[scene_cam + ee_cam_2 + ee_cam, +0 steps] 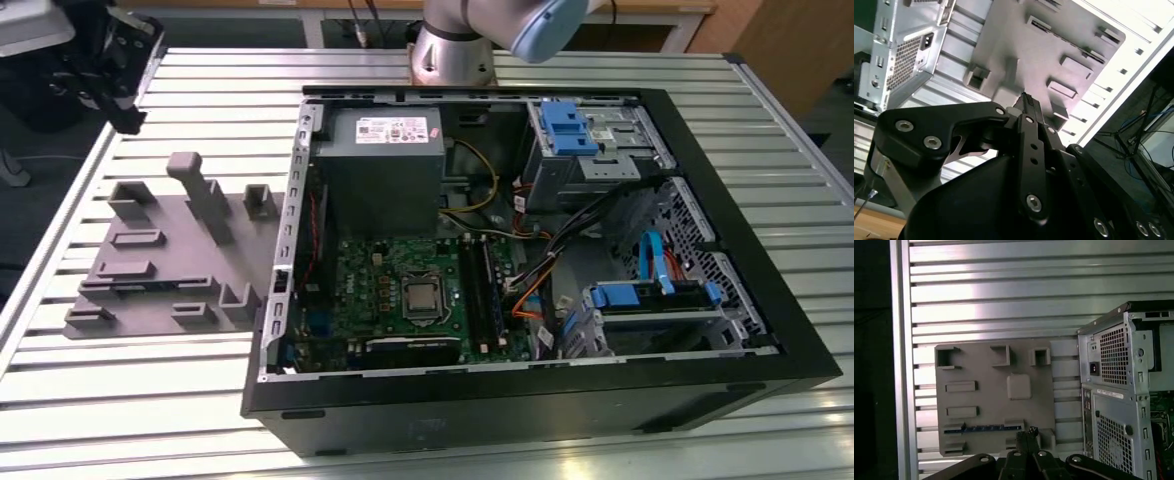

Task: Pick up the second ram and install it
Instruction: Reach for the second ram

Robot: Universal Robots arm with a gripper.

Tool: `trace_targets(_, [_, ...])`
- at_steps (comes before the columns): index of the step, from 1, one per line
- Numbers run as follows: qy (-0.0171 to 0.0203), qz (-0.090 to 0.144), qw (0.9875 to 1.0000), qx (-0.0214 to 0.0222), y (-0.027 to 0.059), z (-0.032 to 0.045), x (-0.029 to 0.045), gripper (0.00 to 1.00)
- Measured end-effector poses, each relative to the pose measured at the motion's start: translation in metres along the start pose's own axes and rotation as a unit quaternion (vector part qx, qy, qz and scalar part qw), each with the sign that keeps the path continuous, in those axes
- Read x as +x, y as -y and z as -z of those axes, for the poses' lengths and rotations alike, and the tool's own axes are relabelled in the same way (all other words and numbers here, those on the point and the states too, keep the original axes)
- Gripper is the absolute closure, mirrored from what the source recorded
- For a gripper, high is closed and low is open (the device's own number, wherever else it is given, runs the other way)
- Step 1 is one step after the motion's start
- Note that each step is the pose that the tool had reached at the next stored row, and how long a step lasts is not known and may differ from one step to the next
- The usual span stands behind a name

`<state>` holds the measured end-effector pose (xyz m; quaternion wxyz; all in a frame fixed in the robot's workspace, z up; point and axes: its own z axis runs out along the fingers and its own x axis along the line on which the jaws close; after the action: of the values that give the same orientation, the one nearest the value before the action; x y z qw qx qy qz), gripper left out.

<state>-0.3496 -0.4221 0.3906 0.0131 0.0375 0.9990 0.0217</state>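
First wrist view: second ram (983, 428) lies near tool (1027, 434).

The white label (391, 130) on the power supply (380, 180) and the sticker (1110, 394) on the computer case's rear (1114, 430) bear no readable print.

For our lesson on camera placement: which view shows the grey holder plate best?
The first wrist view: the grey holder plate appears face-on and nearly whole, with a memory stick sitting in one slot. The exterior view shows it slanted, beside the computer case. The second wrist view shows it partly behind the gripper.
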Motion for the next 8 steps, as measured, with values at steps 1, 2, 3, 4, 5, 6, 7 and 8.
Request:
trace_targets(1, [0.0000,0.000,1.0000,0.0000,0.0006,0.0002,0.0044,0.89])
trace_targets(2, [-0.0001,0.000,1.0000,0.0001,0.0011,0.0004,0.0089,0.89])
trace_targets(3, [0.0000,0.000,1.0000,0.0000,0.0017,0.0004,0.0133,0.89])
trace_targets(4, [0.0000,0.000,1.0000,0.0000,0.0023,0.0005,0.0178,0.89])
trace_targets(5, [0.0000,0.000,1.0000,0.0000,0.0028,0.0006,0.0225,0.89])
trace_targets(6, [-0.0001,0.000,1.0000,0.0001,0.0034,0.0009,0.0269,0.89])
trace_targets(7, [-0.0001,0.000,1.0000,0.0000,0.0040,0.0009,0.0312,0.89])
trace_targets(8, [0.0000,0.000,1.0000,0.0000,0.0048,0.0010,0.0357,0.89])
